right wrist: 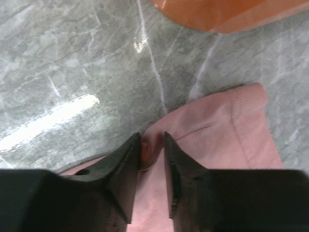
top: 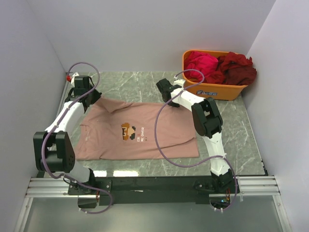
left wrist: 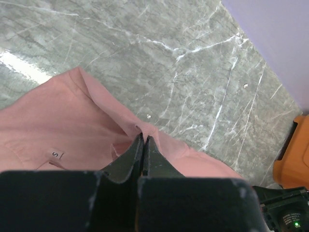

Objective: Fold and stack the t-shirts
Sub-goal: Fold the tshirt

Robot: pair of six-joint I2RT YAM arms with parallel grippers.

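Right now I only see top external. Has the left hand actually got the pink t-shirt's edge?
Observer: Yes. The left wrist view shows the left hand shut on a pinched-up fold at the edge of the pink t-shirt.
Operator: And the right hand?
Observer: The right hand straddles a raised ridge of the cloth beside a stitched hem. Its jaws are apart and not clamped yet.
Operator: Any label showing?
Observer: A small tag marked S lies on the cloth just beside the left hand.
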